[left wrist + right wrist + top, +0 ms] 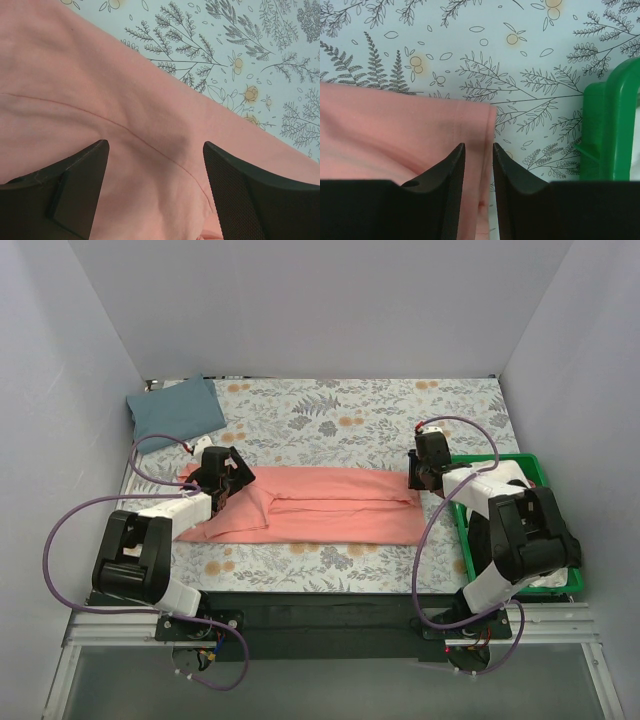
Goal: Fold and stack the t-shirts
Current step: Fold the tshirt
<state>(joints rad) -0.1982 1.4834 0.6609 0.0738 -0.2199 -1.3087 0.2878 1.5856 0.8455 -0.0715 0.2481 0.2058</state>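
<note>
- The left arm (140, 560) and right arm (520, 530) rise from a dark bare strip of the tabletop (330, 605) at the near edge. Both reach forward over a floral-print cloth (330, 410) that covers the rest of the surface.
- A green bin (530, 462) sits at the right side just beside the right arm. In the right wrist view its rim (607, 125) stands near the shirt's end but apart from it.
- The coral-pink t-shirt (330, 508) lies across the middle of the cloth as a long, flattened band running left to right between the two tools.
- The left tool (232, 483) is over the shirt's left end. In its wrist view its fingers are spread wide (155, 147), with pink fabric (75, 75) and a seam line lying flat beneath the gap.
- The right tool (415, 478) is at the shirt's right end. In its wrist view its fingers stand nearly together (479, 147), leaving a narrow slit over the hemmed edge of the pink fabric (380, 130). They do not pinch the hem.
- The blue-grey t-shirt (175, 408) rests as a compact folded bundle at the far left corner, well apart from the pink one.
</note>
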